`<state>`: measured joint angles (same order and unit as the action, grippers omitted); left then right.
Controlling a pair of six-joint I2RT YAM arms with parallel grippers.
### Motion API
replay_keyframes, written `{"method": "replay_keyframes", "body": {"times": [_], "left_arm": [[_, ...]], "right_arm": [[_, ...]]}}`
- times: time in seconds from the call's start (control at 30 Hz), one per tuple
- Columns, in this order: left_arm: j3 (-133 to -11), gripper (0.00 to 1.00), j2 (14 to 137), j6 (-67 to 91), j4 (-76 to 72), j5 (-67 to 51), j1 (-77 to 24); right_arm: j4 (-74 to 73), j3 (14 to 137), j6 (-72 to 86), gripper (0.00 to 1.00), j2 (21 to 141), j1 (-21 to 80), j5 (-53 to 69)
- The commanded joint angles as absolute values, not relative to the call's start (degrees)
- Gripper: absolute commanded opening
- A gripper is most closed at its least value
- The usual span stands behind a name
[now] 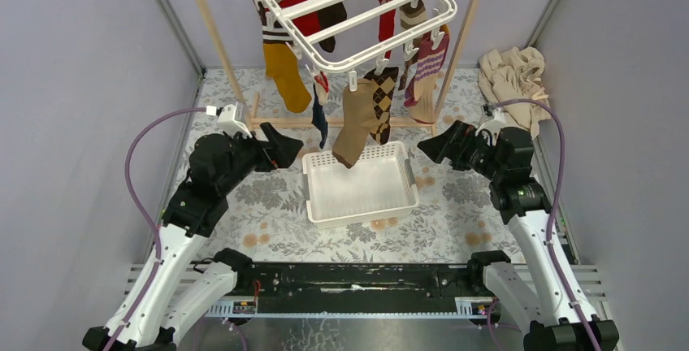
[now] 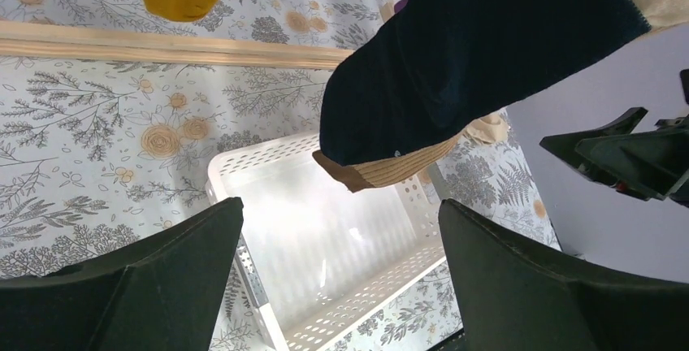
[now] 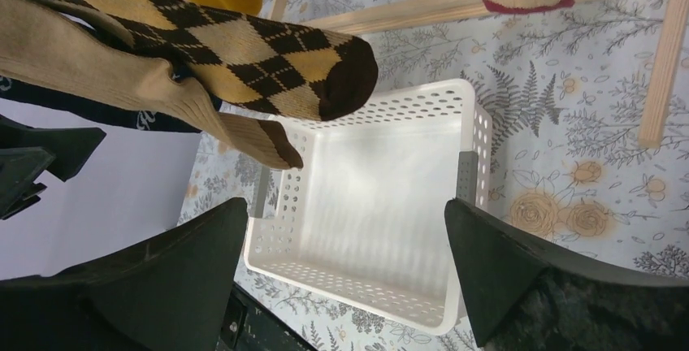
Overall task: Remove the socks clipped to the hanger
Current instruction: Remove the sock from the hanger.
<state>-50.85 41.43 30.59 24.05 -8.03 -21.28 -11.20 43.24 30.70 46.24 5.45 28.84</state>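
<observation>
Both my left gripper (image 1: pixel 288 148) and right gripper (image 1: pixel 429 145) gape empty; I'd pinch the tan sock (image 1: pixel 355 123) (hanging lowest) near its clip (image 1: pixel 353 81), tugging downward.

Top external: high above the near edge, looking down over the whole desk (image 1: pixel 268 229).
Left wrist: close, facing apparently rightward and down.
Right wrist: close, facing leftward and down.
Shared: white basket (image 1: pixel 363 214), in all three.
</observation>
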Motion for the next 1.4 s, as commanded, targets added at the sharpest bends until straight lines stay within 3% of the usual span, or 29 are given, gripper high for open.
{"method": "replay_keyframes", "body": {"times": [0.0,0.17,0.6,1.07,1.37], "left_arm": [[-53.3,0.98,41.9,32.6,24.6,-4.1,-21.5],[-56.0,0.98,46.9,32.3,29.6,-6.4,-21.5],[-46.3,0.99,42.3,39.3,12.0,-18.4,-21.5],[-40.9,0.99,37.0,43.1,1.1,-17.5,-21.6],[-37.4,0.99,36.7,40.6,-7.1,-12.2,-22.3]], "right_arm": [[-4.7,41.2,33.9,1.0,45.5,5.1,30.4],[-2.6,38.7,34.7,1.0,45.8,5.2,32.9],[1.4,33.8,38.9,1.0,48.4,5.2,40.4],[0.4,34.6,35.9,1.0,46.3,5.1,39.3],[6.8,34.8,40.2,0.93,45.2,7.1,36.8]]}}
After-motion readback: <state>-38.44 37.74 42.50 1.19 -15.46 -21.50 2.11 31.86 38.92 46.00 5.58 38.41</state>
